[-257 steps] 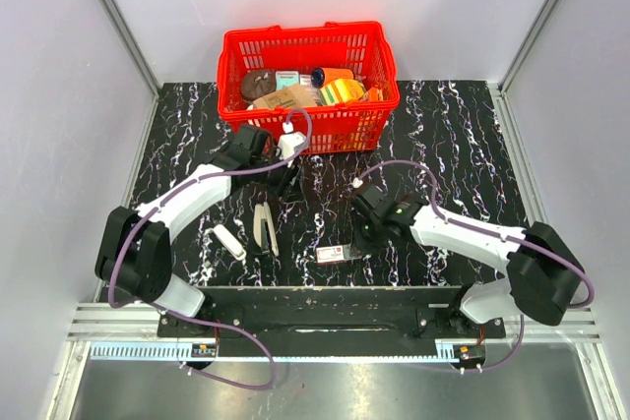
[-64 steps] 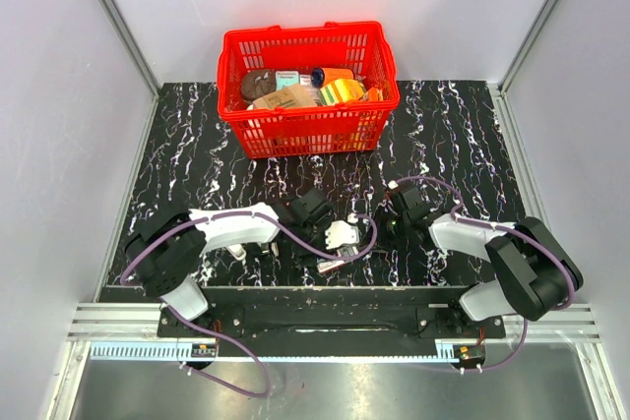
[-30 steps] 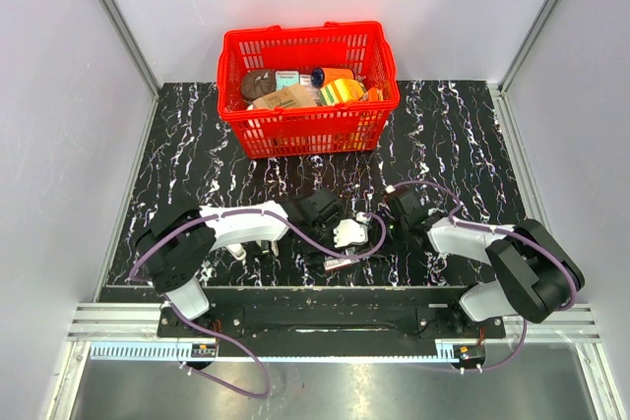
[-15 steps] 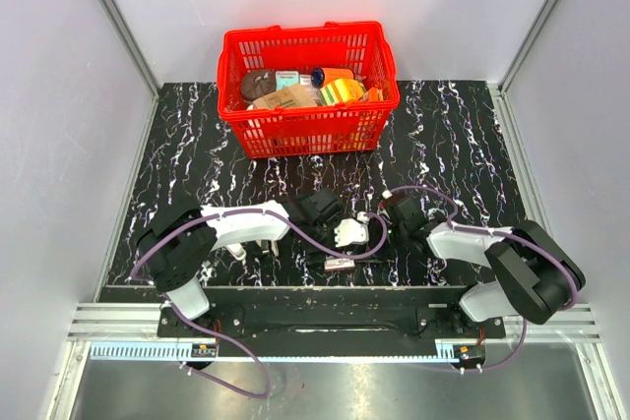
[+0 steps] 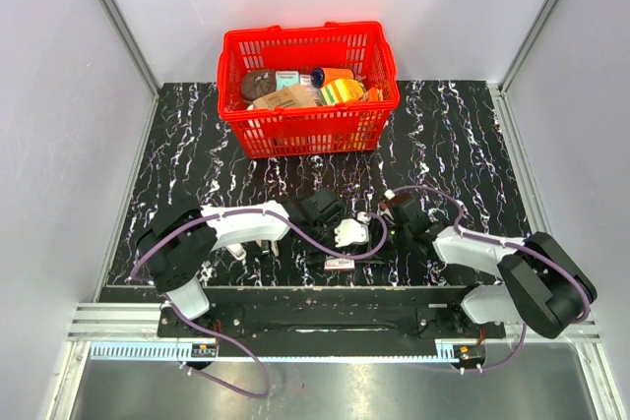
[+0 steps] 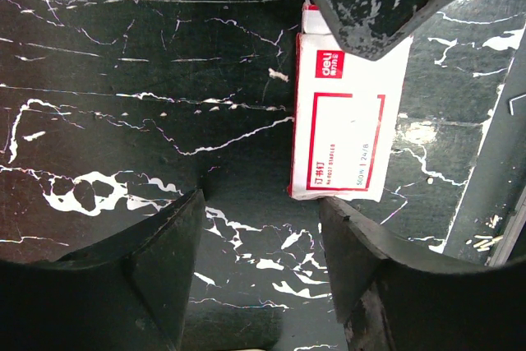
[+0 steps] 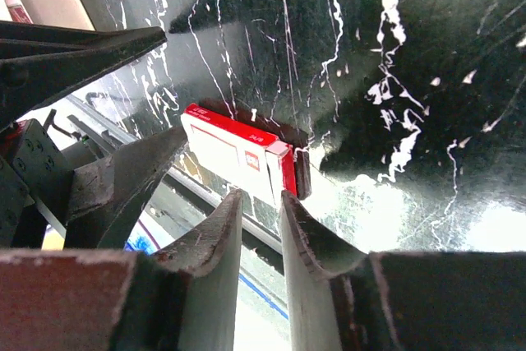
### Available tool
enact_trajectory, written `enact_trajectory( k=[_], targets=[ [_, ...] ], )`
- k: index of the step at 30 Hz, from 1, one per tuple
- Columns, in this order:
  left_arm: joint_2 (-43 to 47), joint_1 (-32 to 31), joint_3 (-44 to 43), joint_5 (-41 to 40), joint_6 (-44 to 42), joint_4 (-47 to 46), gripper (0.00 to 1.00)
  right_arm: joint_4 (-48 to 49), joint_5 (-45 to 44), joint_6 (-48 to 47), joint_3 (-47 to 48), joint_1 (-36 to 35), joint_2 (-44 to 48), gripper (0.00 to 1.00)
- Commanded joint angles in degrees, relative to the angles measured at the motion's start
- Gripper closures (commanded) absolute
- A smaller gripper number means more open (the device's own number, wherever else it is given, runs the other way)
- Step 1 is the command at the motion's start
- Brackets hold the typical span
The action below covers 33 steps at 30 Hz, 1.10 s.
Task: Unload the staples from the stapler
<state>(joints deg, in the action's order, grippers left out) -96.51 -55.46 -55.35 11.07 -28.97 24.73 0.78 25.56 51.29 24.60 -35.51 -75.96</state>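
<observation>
The stapler is mostly hidden under my left arm; only a pale end shows. No staple strip shows clearly. My left gripper hovers low over the black marble table with its jaws wide open and empty, just short of a small red-and-white box. My right gripper is nearly shut, with a thin empty gap, and its tip reaches over the far end of that box. Its dark finger shows in the left wrist view.
A red basket full of items stands at the back centre. A short white oblong piece lies left of the stapler. The box lies close to the table's front edge and the metal rail. The two grippers are close together.
Over 8.6 s the left arm came from mid-table to the front centre by the box, and now covers the stapler. In the last second the right gripper shifted slightly.
</observation>
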Motion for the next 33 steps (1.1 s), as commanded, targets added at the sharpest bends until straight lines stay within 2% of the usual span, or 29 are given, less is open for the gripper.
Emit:
enact_trajectory(
  k=[1,7,10,21,26,31,33],
  targets=[
    [-1.58,-0.08,0.77,-3.95,-1.35,0.05,0.38,-3.32,-1.47,-0.93,0.01,-0.27,2.22,0.69],
    [-1.4,-0.08,0.77,-3.86,-1.35,0.23,0.38,-4.64,-3.5,-1.36,-0.17,-0.18,0.56,0.86],
    [-1.31,-0.08,0.77,-3.86,-1.26,0.32,0.38,-3.77,-3.33,-1.37,0.1,-0.09,-1.02,0.89],
    [-2.28,-0.08,-0.9,-3.6,0.05,0.14,0.38,6.16,-0.25,1.97,-0.08,-1.14,-7.0,0.91],
    [-2.72,-0.08,-1.51,-3.34,0.14,0.14,0.38,7.31,-0.34,2.59,0.62,-2.46,-8.94,0.91],
    [-1.4,-0.08,-1.34,-4.56,-0.21,0.84,0.38,-0.4,-4.01,-0.13,2.11,-2.37,-5.08,0.9],
    [-0.18,0.18,-1.95,-5.96,-0.73,2.07,0.37,-7.87,-7.26,-2.59,3.78,-2.29,-2.71,0.81]
  ],
)
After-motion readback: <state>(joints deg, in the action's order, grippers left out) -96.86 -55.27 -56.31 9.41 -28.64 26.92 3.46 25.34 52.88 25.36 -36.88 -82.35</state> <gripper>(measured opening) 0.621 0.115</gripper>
